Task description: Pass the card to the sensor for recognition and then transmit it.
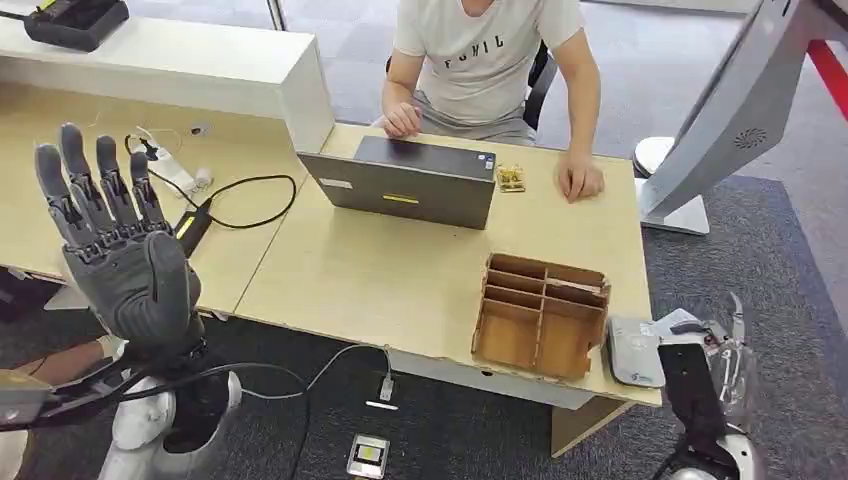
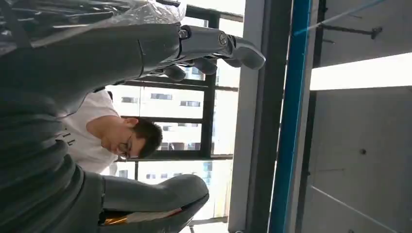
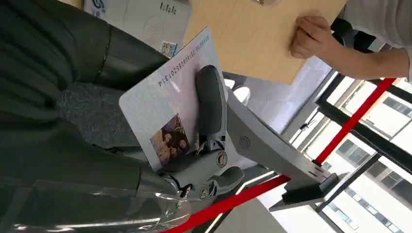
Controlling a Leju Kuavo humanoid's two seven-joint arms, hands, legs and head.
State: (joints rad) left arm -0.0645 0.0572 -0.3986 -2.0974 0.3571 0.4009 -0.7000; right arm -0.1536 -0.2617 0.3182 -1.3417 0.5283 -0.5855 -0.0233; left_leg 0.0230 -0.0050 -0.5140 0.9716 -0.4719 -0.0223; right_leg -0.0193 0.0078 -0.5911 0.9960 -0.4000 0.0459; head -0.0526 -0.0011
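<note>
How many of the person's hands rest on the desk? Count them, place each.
2. One hand lies behind the laptop; the other hand beside the small gold object.

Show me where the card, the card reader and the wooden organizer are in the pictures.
card point(image 3: 163, 104): right wrist view, its pale face beside the thumb.
card reader point(image 1: 632, 352): head view, its grey top.
wooden organizer point(image 1: 590, 315): head view, its right wall.

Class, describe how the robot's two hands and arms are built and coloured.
The left hand has a dark grey ribbed palm cover and darker segmented fingers, with black cables at the wrist. The right hand has a thick grey thumb and silver metal joints, with clear plastic wrap.
</note>
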